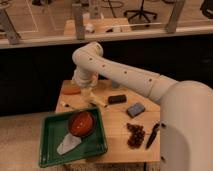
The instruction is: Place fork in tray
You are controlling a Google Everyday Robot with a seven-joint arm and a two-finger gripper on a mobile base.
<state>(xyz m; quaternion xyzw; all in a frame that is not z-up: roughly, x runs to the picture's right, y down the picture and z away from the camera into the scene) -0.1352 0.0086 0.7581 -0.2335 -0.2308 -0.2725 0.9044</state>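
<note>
The green tray (50,150) lies at the table's front left corner, with a red bowl (81,122) and a white crumpled thing (67,145) in it. The fork (65,105) is a thin pale sliver on the table just behind the tray's far rim. My gripper (86,90) hangs from the white arm over the back left of the table, a little right of and behind the fork. It stands open and holds nothing.
A pale yellow banana-like thing (98,100) lies right below the gripper. An orange item (70,91) sits at the back left. To the right are a black block (117,99), a blue-grey sponge (135,109), a dark clustered heap (135,135) and a black-handled knife (152,135).
</note>
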